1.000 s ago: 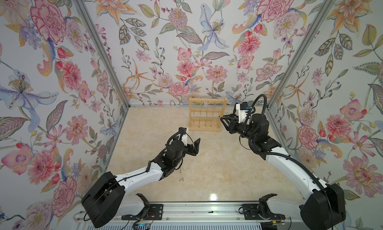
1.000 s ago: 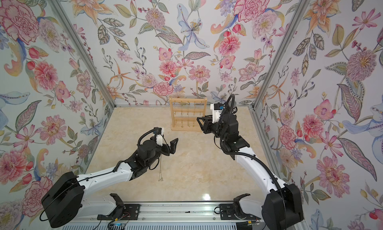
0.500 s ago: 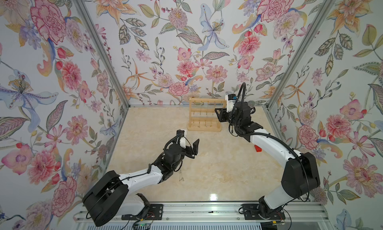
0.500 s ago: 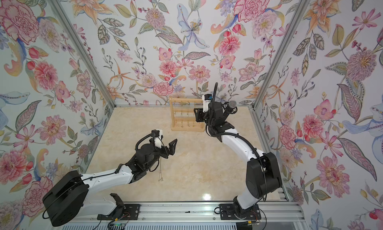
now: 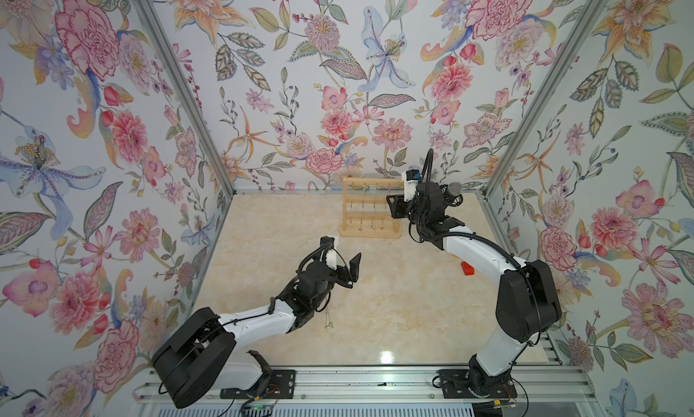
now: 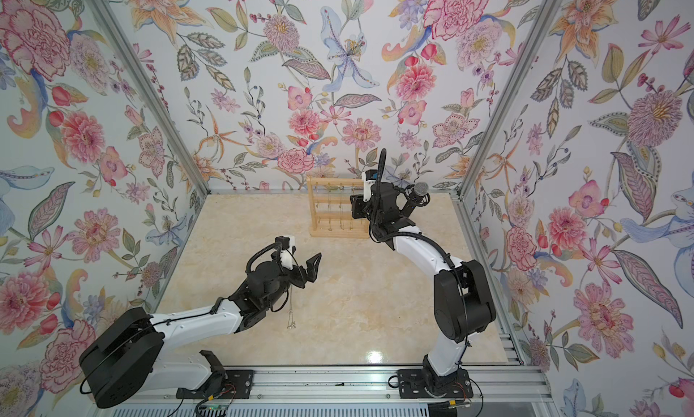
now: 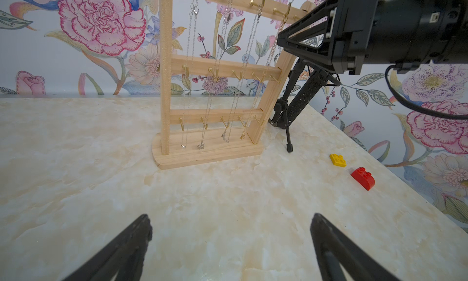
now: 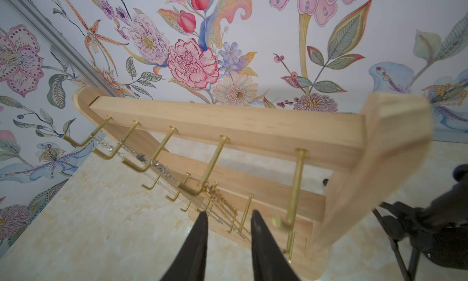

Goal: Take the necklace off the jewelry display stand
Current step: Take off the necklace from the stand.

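Presently four necklaces (image 7: 200, 146) hang on the stand (image 7: 166, 64); left gripper (image 7: 231, 220) gapes, right gripper (image 8: 228, 214) barely parted, both empty.

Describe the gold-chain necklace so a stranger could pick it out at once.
Find the jewelry display stand by the back wall, then its top bar. Four necklaces hang there; the gold-chain necklace is nearest the right gripper, and only its chain is yellow, not silvery.

The top of the jewelry display stand (image 7: 166, 90) is cut off; the microphone (image 8: 440, 241) is seen blurred.
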Tool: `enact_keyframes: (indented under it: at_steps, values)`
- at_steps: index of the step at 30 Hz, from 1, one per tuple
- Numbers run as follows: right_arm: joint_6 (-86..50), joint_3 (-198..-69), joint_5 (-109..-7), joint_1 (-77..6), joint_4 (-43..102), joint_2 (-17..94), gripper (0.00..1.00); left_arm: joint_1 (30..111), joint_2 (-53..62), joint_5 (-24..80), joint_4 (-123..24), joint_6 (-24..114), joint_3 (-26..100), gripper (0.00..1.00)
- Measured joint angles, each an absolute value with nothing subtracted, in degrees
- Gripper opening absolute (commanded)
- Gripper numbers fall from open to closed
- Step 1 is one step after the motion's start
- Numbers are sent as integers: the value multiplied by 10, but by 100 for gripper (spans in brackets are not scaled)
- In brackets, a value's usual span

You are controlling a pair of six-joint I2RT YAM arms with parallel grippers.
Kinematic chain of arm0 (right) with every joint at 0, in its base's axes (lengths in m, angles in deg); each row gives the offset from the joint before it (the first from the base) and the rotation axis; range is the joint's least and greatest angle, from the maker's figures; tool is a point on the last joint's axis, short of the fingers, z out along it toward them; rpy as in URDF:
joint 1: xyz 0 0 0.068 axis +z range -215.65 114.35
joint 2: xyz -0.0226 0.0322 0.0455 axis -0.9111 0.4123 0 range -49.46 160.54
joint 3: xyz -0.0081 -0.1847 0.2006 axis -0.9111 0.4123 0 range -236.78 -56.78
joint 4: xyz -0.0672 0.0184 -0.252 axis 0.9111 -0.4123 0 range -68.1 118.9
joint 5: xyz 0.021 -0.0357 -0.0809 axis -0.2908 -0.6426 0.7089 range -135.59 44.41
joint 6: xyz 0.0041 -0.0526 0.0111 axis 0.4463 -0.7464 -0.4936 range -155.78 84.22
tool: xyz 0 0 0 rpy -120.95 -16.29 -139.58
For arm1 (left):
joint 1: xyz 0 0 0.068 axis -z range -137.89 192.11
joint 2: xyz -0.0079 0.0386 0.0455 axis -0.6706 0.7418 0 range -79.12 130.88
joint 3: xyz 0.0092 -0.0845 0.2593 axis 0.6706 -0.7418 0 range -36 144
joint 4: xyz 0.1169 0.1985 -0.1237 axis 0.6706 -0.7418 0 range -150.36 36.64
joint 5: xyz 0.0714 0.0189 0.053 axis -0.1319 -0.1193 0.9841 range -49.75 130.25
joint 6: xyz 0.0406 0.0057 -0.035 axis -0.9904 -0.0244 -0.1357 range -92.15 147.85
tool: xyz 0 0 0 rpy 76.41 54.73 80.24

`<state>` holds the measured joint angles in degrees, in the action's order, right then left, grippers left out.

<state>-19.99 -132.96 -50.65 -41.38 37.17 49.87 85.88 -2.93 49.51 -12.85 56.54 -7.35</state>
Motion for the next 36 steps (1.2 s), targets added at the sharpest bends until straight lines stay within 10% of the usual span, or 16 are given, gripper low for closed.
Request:
enact_keyframes:
  at_steps: [36]
  values:
    - [-204, -1306, -594, -442, 462, 515, 26, 859, -29, 495, -121, 566, -76, 99]
